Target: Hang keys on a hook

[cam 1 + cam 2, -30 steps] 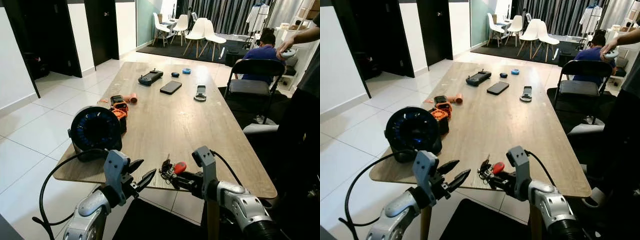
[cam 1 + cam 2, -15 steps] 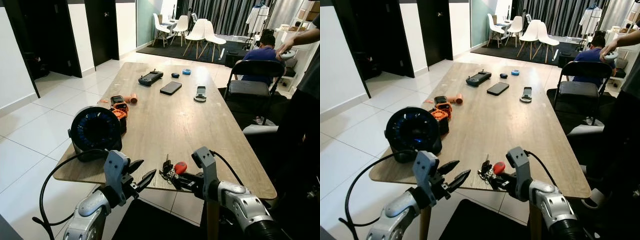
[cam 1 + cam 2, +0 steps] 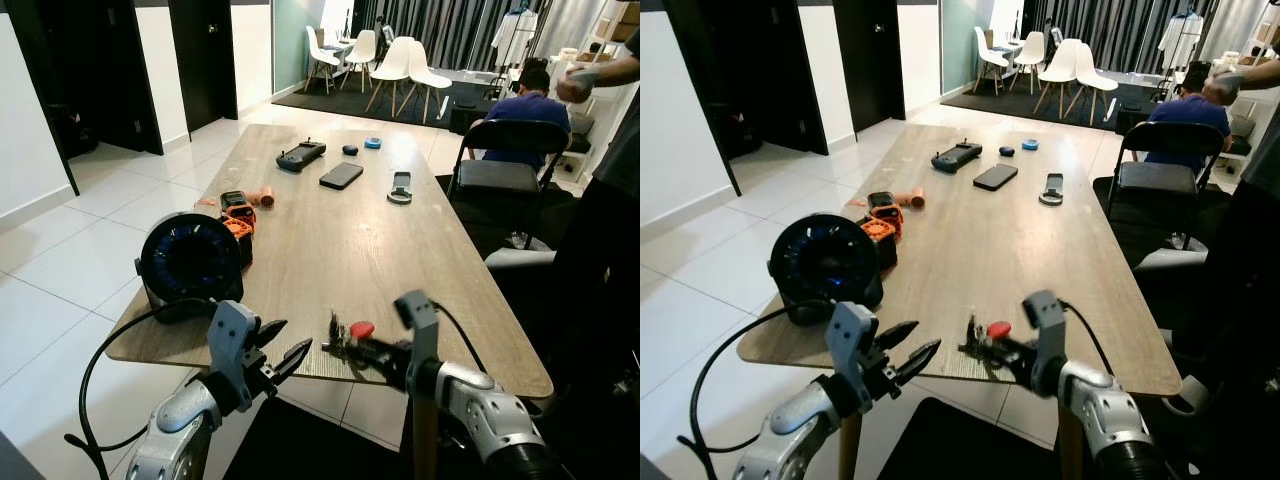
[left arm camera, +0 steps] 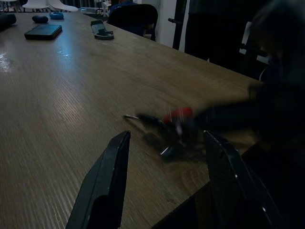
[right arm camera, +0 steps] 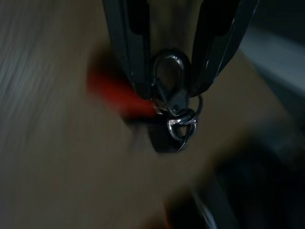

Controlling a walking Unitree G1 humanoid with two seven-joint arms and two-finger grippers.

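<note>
Right hand [image 3: 345,345], keys [image 3: 340,335] leftward.

In the right wrist view the keys [image 5: 172,112] hang from a sharp metal clasp, but the red tag [image 5: 119,95] and the table [image 5: 43,143] behind are smeared by motion. In the left wrist view the keys are a dark blur near the table's edge. A person [image 3: 600,75] is cut off by the picture's right edge.

Brown wood grain, black tools, one red spot

The table [image 3: 400,250] is streaked light brown; the keys [image 3: 345,335] are dark metal with a red tag, lower centre; the round fan [image 3: 190,262] at left is black with blue inside.
</note>
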